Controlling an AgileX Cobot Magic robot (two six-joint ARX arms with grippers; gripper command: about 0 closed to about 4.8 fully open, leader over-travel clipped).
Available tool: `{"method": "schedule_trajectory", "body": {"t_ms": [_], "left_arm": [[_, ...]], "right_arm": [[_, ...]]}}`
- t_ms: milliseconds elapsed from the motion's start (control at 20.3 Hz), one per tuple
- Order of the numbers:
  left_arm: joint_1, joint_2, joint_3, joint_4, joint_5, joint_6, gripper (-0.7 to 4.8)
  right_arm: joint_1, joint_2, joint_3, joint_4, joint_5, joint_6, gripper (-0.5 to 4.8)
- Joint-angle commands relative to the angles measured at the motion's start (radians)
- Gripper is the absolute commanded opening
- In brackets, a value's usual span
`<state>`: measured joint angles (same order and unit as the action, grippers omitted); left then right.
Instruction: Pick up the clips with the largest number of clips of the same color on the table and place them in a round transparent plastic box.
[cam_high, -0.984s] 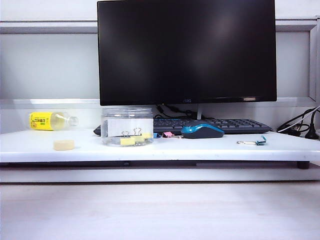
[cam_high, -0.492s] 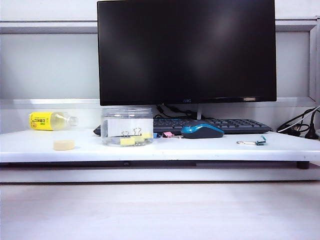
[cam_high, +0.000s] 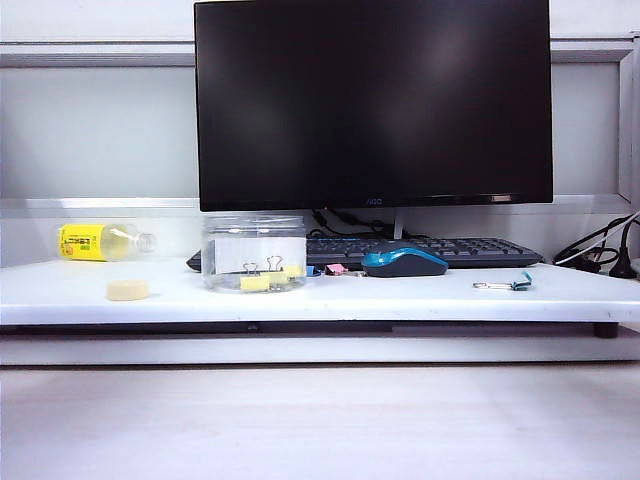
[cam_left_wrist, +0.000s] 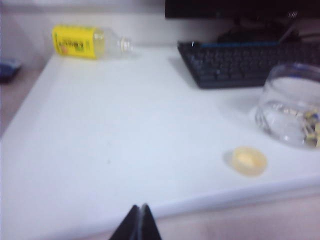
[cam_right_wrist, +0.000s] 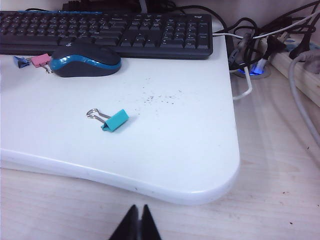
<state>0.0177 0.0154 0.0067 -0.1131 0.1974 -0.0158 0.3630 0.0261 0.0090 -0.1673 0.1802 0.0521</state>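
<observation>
Still unchanged: clips (cam_high: 264, 279) inside box (cam_high: 254, 252); left hand (cam_left_wrist: 138, 212), right hand (cam_right_wrist: 137, 212) closed, empty.

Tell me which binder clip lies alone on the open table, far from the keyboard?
The teal clip, near the table's right front edge. The pink clip lies against the keyboard beside the mouse, and the yellow clips are inside the round transparent plastic box.

A big dark monitor (cam_high: 372, 103) stands at the back of the white table (cam_high: 300, 296). Below the monitor lies a black keyboard (cam_high: 440, 248), with a blue-and-black mouse (cam_high: 404, 261) just in front of it and a pink clip (cam_right_wrist: 40, 60) beside the mouse. Right of the mouse, a teal clip (cam_right_wrist: 109, 119) lies alone. Far left, a yellow-labelled bottle (cam_high: 103, 241) lies on its side, a pale round disc (cam_high: 128, 290) nearer the front edge.
</observation>
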Motion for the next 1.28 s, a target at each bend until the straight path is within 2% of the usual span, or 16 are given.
{"method": "schedule_trajectory", "body": {"t_ms": [49,1083,1280], "left_arm": [[-0.001,0.0,-0.002,-0.015,-0.003,0.001,0.17],[-0.001,0.0,-0.002,-0.043,0.006,0.0,0.21],[-0.001,0.0,-0.002,-0.047,0.006,0.0,0.21]], "right_arm": [[0.0,0.0,0.0,-0.008,0.008,-0.001,0.17],[-0.001,-0.006,0.0,0.0,0.001,0.0,0.22],[-0.035,-0.015,0.0,0.001,0.001,0.0,0.22]]}}
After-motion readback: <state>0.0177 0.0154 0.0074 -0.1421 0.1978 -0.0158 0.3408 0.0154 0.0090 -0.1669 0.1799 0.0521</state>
